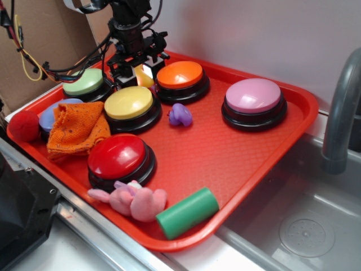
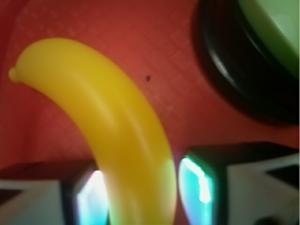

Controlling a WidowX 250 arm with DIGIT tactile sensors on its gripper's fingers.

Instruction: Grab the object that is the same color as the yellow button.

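The yellow banana toy (image 2: 117, 126) lies on the red tray (image 1: 225, 147) at the back, between the light-green button (image 1: 83, 82) and the orange button (image 1: 179, 74). It shows in the exterior view (image 1: 145, 75) as a small pale-yellow piece between my fingers. My gripper (image 1: 140, 77) points down over it. In the wrist view my gripper (image 2: 140, 187) has its two pads tight against the banana's sides near one end. The banana's other end curves away to the upper left. The yellow button (image 1: 128, 103) stands just in front of the gripper.
The green button's black base (image 2: 243, 89) is close on one side. Also on the tray are a pink button (image 1: 252, 96), a red button (image 1: 117, 156), an orange cloth (image 1: 76, 130), a purple toy (image 1: 180, 114), a pink plush (image 1: 135, 199) and a green cylinder (image 1: 187, 212). A sink (image 1: 304, 226) lies to the right.
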